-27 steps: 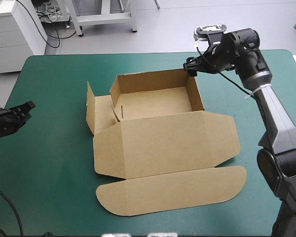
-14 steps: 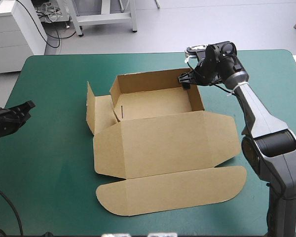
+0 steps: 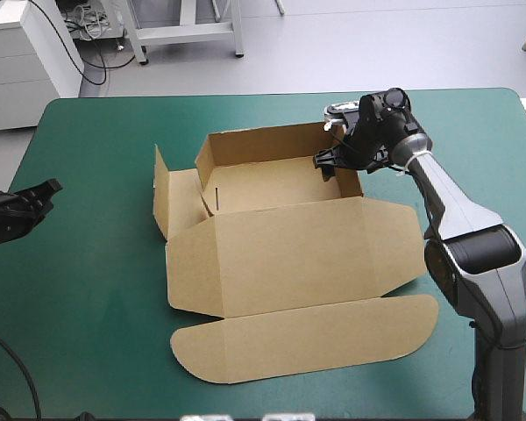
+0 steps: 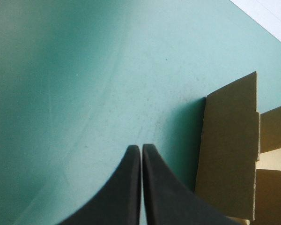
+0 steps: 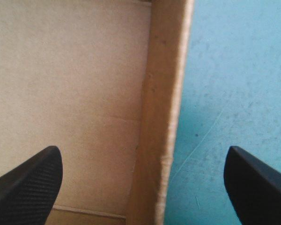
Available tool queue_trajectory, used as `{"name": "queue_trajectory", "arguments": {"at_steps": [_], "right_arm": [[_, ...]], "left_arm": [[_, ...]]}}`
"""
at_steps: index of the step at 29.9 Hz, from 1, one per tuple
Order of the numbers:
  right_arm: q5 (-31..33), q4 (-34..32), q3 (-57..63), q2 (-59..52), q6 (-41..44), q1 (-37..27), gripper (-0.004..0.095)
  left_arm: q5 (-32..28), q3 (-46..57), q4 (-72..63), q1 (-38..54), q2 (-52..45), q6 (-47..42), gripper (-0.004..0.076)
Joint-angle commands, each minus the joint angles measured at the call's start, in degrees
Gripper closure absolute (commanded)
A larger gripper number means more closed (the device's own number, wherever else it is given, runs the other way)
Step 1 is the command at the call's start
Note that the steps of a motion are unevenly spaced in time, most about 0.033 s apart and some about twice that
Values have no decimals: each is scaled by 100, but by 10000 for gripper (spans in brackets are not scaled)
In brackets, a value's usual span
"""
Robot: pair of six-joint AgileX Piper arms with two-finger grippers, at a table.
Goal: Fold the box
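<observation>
The brown box (image 3: 280, 254) lies mid-table as an open tray (image 3: 272, 180) with its lid flat toward the near edge. My right gripper (image 3: 329, 162) is open and straddles the tray's right wall (image 3: 351, 172) near the far corner. In the right wrist view that wall (image 5: 164, 112) runs between the fingers of the right gripper (image 5: 141, 154), one inside the tray and one outside over the cover. My left gripper (image 3: 39, 195) hovers near the table's left edge, shut and holding nothing. Ahead of the left gripper (image 4: 141, 149) stands the box's left side flap (image 4: 229, 150).
The left side flap (image 3: 162, 197) stands up, loose from the tray. The lid's rounded tongue (image 3: 307, 342) lies flat near the front edge. Teal-green cover (image 3: 96, 263) stretches between the left gripper and the box.
The right gripper has come down from outside the tray's far right corner, toward the near side, until it straddles the right wall. The left arm and the box have not moved.
</observation>
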Motion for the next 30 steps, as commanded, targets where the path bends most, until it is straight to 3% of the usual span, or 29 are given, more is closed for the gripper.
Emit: {"name": "queue_trajectory", "arguments": {"at_steps": [1,8,11,14,19,20,30], "right_arm": [[-154,-71,-90,-352,-65,-19,50],[-154,-205,-90,-352,-106,-65,51],[-154,-279,-90,-352,-103,-65,100],[-154,-279,-90,-352,-103,-65,285],[-165,-236,-90,-352,-118,-65,859],[-165,-236,-90,-352,-144,-65,926],[-165,-32,-101,-415,-165,-65,928]], "left_arm": [[-210,-152,-230,-32,-149,-24,732],[-190,-152,-230,-32,-149,-24,732],[-190,-152,-230,-32,-149,-24,732],[-190,-152,-230,-32,-149,-24,732],[-190,-152,-230,-32,-149,-24,732],[-190,-152,-230,-32,-149,-24,732],[-122,-152,-218,-32,-149,-24,731]]}}
